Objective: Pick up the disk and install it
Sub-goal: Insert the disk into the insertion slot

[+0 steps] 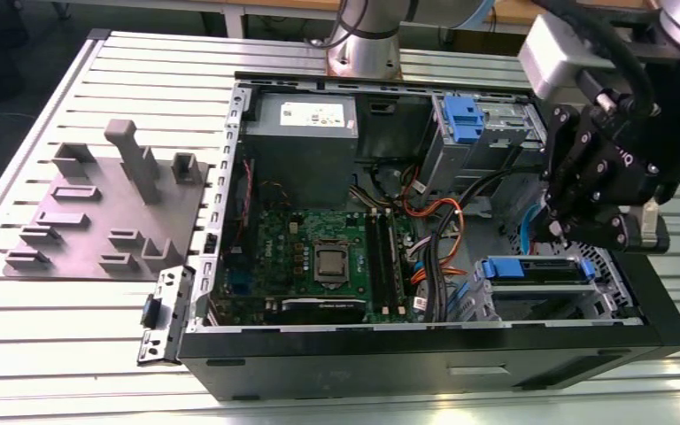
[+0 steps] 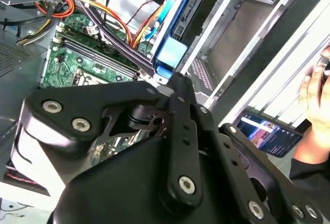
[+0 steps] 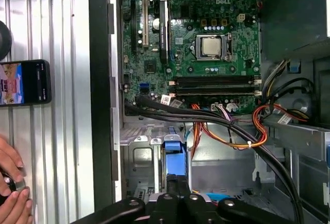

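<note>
Claw (image 1: 602, 237) hovers over the PC case's (image 1: 435, 359) drive cage; nearly closed. Disk (image 1: 537, 268), blue rails showing, sits in the cage just beside the claw, twd mobo (image 1: 322, 257). PSU (image 1: 302, 133) w/ white sticker is well away, print unreadable. First wrist view: phone (image 3: 25, 82) and a hand (image 3: 11, 182) on the table outside the case.

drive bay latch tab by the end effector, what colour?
Blue latch tab, clearest in the first wrist view.

Disk seated in the drive bay

The disk (image 1: 537, 273) stands on edge in the case's lower bay at the exterior view's right, its blue front rail (image 3: 174, 158) facing outward.
</note>
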{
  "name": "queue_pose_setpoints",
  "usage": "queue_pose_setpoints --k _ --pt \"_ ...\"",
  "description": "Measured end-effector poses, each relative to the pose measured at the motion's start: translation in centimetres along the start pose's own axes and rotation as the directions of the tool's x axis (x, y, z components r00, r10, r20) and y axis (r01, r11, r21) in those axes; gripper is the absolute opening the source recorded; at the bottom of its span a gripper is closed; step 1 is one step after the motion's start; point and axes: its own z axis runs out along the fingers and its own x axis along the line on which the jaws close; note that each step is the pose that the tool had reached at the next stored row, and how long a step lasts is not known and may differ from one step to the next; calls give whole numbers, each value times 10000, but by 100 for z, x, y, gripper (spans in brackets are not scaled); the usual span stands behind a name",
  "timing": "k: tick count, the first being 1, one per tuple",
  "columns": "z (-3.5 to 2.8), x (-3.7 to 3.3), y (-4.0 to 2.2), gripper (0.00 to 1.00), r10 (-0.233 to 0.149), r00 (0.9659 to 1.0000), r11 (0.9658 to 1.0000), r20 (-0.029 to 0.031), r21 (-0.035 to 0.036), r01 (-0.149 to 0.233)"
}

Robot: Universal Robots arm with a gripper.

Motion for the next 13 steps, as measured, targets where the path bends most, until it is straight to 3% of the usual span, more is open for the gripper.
queue_pose_setpoints --k 13 --pt "236 7 -14 11 -80 10000 10000 -1 -2 80"
